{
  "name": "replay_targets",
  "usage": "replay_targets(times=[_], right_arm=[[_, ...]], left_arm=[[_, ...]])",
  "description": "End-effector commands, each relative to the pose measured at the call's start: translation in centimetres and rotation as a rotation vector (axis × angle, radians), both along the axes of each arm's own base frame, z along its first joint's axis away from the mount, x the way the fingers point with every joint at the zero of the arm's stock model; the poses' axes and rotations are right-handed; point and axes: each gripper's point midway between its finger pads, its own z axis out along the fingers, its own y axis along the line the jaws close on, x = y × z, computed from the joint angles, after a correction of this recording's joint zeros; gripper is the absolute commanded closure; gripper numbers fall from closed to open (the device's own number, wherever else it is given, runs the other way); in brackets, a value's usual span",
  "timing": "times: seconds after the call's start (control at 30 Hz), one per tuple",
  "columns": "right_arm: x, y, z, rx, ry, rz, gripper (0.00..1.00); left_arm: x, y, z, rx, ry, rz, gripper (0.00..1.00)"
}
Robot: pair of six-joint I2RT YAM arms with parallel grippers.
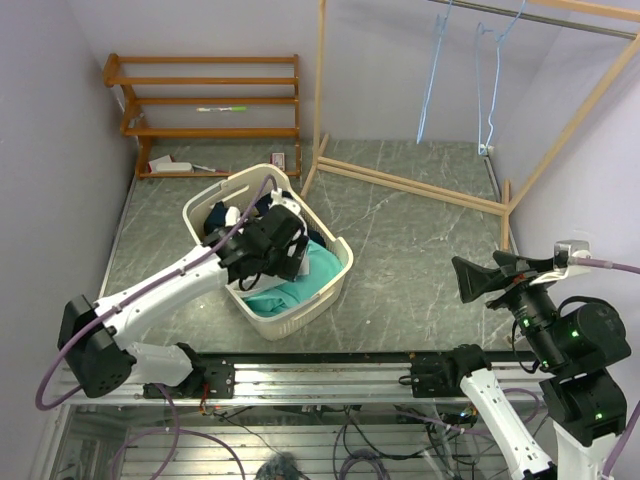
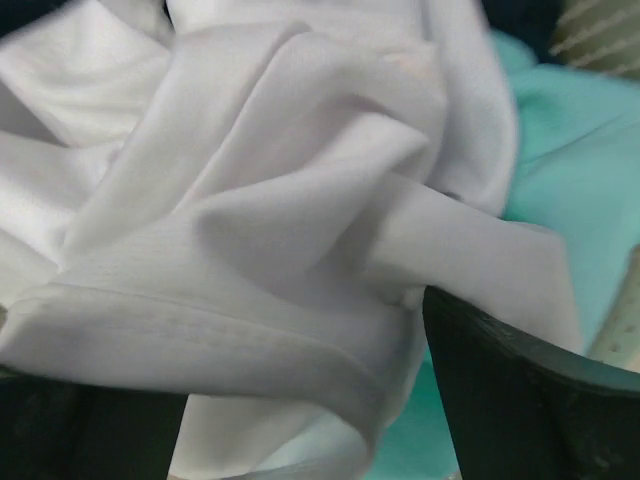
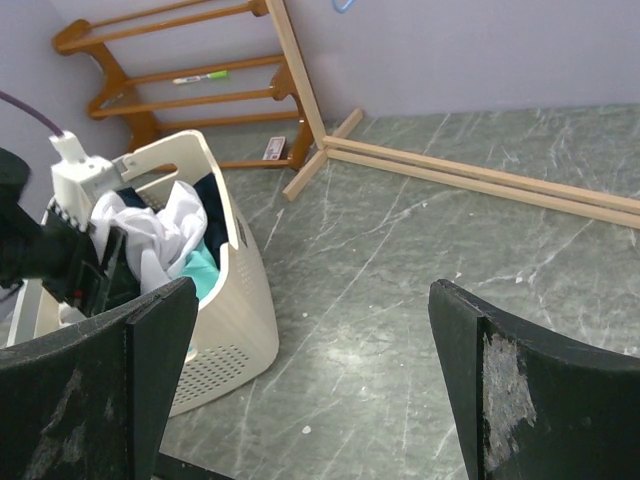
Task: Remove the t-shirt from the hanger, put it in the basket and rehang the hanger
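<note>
A white t-shirt (image 2: 250,200) lies crumpled in the cream laundry basket (image 1: 340,262) and is off any hanger. It also shows in the right wrist view (image 3: 160,230). My left gripper (image 1: 275,245) is down in the basket, its fingers wide apart with a fold of the white shirt lying between them (image 2: 300,400). Two bare blue wire hangers (image 1: 435,70) hang on the rail at the back right. My right gripper (image 1: 485,275) is open and empty above the floor, right of the basket (image 3: 240,310).
A teal garment (image 1: 290,295) and dark clothes also lie in the basket. A wooden clothes rack frame (image 1: 410,185) stands at the back right. A wooden shelf (image 1: 210,100) stands against the back left wall.
</note>
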Motion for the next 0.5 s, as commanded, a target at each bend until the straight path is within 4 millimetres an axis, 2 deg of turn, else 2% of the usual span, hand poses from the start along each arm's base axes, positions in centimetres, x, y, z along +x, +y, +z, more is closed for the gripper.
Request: replay_targets(times=[0.0,0.13,0.27,0.33,0.37,0.47], right_arm=[[0.4,0.4,0.2,0.009,-0.006,0.015,0.00],[0.9,1.0,-0.6,0.002,0.021,0.041,0.00],[2.6,1.6,-3.6,-0.026,0.135,0.052,0.00],[3.8,2.0,-5.8,-0.049,0.222,0.057,0.00],[4.8,2.4,-7.9,-0.065,0.292,0.064,0.00],[6.7,3.2,-11.0,-0.089,0.419,0.078,0.00]], left_arm=[[0.9,-0.5,7.4,-0.118,-0.131,-0.009,0.01],[0.7,0.6,12.5,-0.163,-0.230,-0.012,0.01],[0.1,3.1,17.1,-0.203,-0.359,0.014,0.01],[-0.1,4.8,18.4,-0.211,-0.428,0.055,0.01],[-0.2,5.5,18.7,-0.208,-0.453,0.068,0.01],[-0.2,6.3,18.5,-0.182,-0.476,0.081,0.01]])
